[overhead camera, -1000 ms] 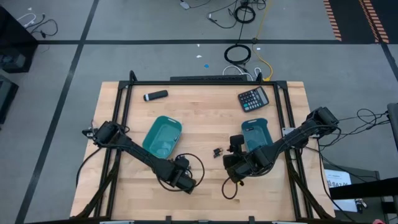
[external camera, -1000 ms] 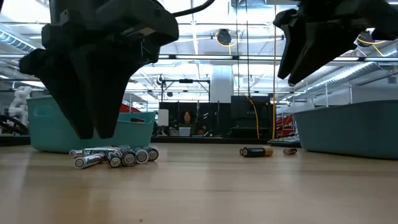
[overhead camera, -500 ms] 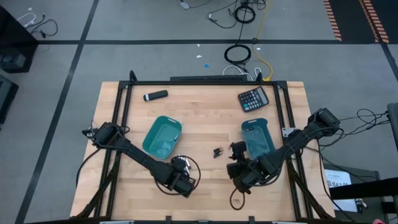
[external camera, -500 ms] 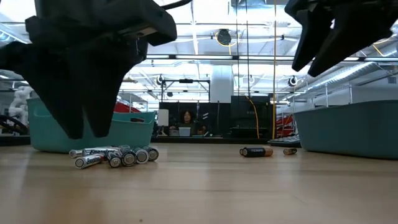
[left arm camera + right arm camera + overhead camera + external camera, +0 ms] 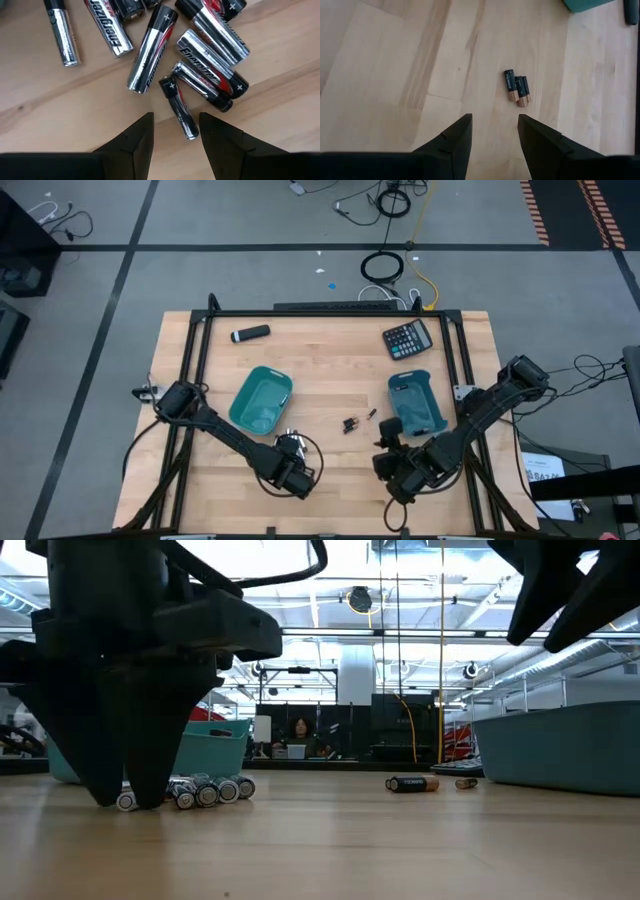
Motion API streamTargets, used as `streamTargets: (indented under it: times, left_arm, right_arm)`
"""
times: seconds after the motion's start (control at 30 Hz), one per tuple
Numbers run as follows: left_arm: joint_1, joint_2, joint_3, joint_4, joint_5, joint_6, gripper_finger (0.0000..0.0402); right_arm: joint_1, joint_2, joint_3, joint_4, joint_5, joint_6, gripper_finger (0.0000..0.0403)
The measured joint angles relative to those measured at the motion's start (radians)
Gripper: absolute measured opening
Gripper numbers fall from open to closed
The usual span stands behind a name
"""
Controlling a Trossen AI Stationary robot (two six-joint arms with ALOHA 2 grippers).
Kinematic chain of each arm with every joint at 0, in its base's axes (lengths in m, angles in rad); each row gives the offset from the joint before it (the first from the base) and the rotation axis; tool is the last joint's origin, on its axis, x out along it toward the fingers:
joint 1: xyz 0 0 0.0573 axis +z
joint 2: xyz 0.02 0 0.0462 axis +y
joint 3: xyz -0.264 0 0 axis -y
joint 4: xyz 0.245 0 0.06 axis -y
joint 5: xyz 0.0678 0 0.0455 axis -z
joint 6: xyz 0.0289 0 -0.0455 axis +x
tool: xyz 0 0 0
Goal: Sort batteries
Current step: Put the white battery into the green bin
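**Left arm drops onto battery heap; right hangs back**

Left gripper [image 5: 175, 131] sits low over the surface [image 5: 330, 370] at its near-middle part, fingers [image 5: 136, 141] parted, nothing held, w/ a thin silver cell [image 5: 179, 106] lying just ahead of the gap. Around that cell: the silver batteries [image 5: 150, 50], a loose heap of fat and thin cylinders w/ dark ends, several touching or crossing each other. In the low view the heap [image 5: 200, 790] lies on the wood just beside the left fingers.

Right gripper [image 5: 494, 135] hovers higher, near the surface's near-right area, fingers likewise apart and empty. Ahead of it, well apart, three small dark-and-copper cells [image 5: 516, 87] lie side by side, touching.

Farther back: left bin [image 5: 262, 399] and right bin [image 5: 415, 402], both teal; can't tell if anything's inside. Beyond them, a calculator [image 5: 408, 338] and a black marker-like cylinder [image 5: 250, 333] near the far edge.

Handling, as judged: cells are rigid, smooth metal, light but dense for size, prone to roll or squirt from a pinch. Best hold looks to be across the barrel at mid-length, fingers square to the axis. The thin cell's neighbours crowd one end, so a clean single pick may need care.
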Motion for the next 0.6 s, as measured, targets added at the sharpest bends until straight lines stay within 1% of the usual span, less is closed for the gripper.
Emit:
streamTargets:
  times: [0.23,0.37,0.47,0.6]
  left_arm:
    - [0.001,0.000,0.000,-0.055,-0.005,0.007,0.0166]
    - [0.006,0.001,0.000,-0.063,0.000,0.074,0.0156]
    - [0.018,0.001,0.000,-0.058,0.006,0.114,0.0127]
    - [0.042,0.010,0.002,-0.051,0.024,0.213,0.0067]
  right_arm:
    - [0.006,0.000,0.000,0.001,0.000,0.000,0.0150]
    - [0.006,0.000,0.000,0.007,0.000,-0.007,0.0150]
    - [0.006,0.000,0.000,0.009,0.000,-0.009,0.0150]
    - [0.006,0.000,0.000,0.009,0.000,-0.011,0.0150]
